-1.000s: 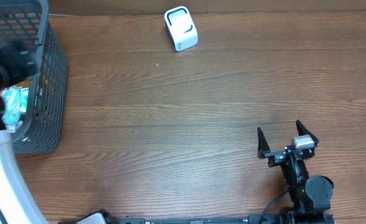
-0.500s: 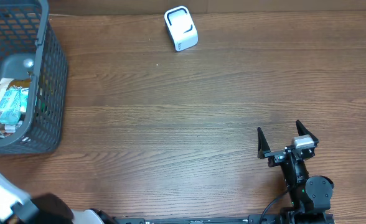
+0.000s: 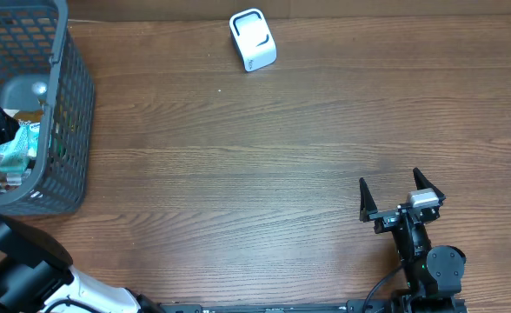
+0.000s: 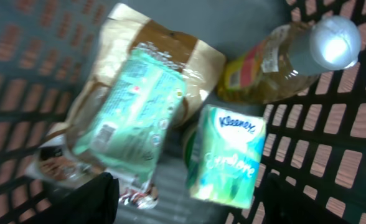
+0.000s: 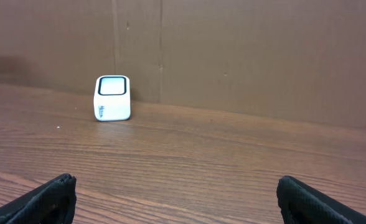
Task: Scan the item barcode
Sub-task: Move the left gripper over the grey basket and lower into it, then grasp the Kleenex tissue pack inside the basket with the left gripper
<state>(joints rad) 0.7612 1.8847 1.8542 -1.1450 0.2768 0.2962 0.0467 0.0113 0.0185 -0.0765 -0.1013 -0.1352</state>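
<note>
Picking step: left gripper (image 4: 189,200) hangs spread over the Kleenex pack (image 4: 223,155) (nothing gripped); right gripper (image 3: 401,193) spread, empty. Next, clench on the pack.

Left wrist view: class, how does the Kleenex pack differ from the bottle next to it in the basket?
The Kleenex pack is a flat-sided block, the bottle rounded with a silvery cap. The Kleenex pack is green and white; the bottle holds amber liquid behind a red and yellow label. Both sit in the grey mesh basket, side by side.
</note>
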